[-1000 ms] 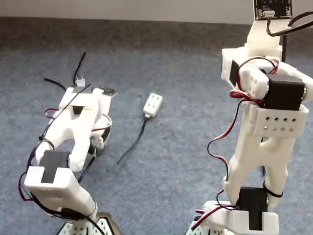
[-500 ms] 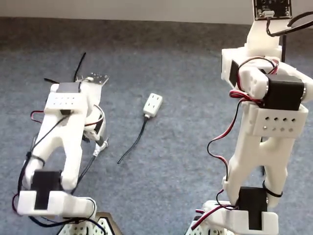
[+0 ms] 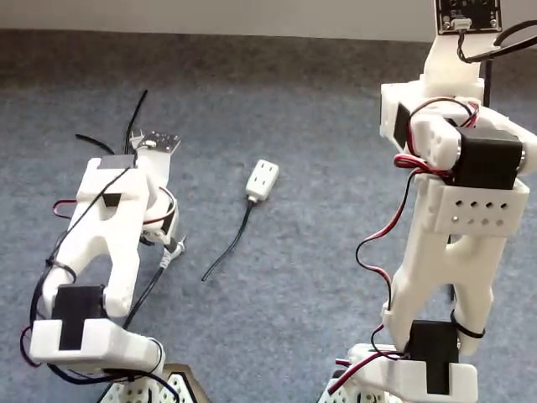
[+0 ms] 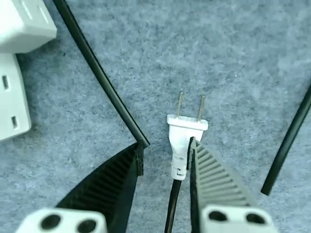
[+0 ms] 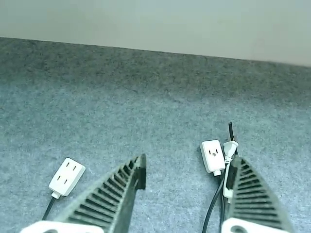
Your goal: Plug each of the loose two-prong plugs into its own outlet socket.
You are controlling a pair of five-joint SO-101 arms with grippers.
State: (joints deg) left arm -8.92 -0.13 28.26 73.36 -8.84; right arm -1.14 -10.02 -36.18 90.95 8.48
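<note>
Carpet covers the bench (image 3: 319,277), and over it the left arm (image 3: 109,227) lies low and stretched forward, its own white housing hiding whatever sits beneath it in the high view. From the left wrist we see the left end effector (image 4: 165,148) released, its two dark ribbed fingers (image 4: 114,187) spread to either side of a white two-prong plug (image 4: 187,127) that lies flat with its prongs pointing away from the camera. The plug's neck sits just beside one fingertip, and we cannot tell whether they touch. Its lead (image 4: 171,208) runs back between the fingers and is cut off at the edge. Two white outlet blocks (image 4: 13,99) are clipped by that view's corner, and a black cable (image 4: 106,87) passes between them and the plug. In the middle of the bench a white outlet socket (image 3: 263,179) lies alone, trailing a thin cord (image 3: 232,239). The right arm (image 3: 457,210) stands upright, and the right end effector (image 5: 187,167) is released too, holding nothing, raised above the carpet. Beyond it another outlet (image 5: 213,155) has a small plug (image 5: 228,148) right against it, partly behind a finger, and we cannot tell whether that plug is seated.
</note>
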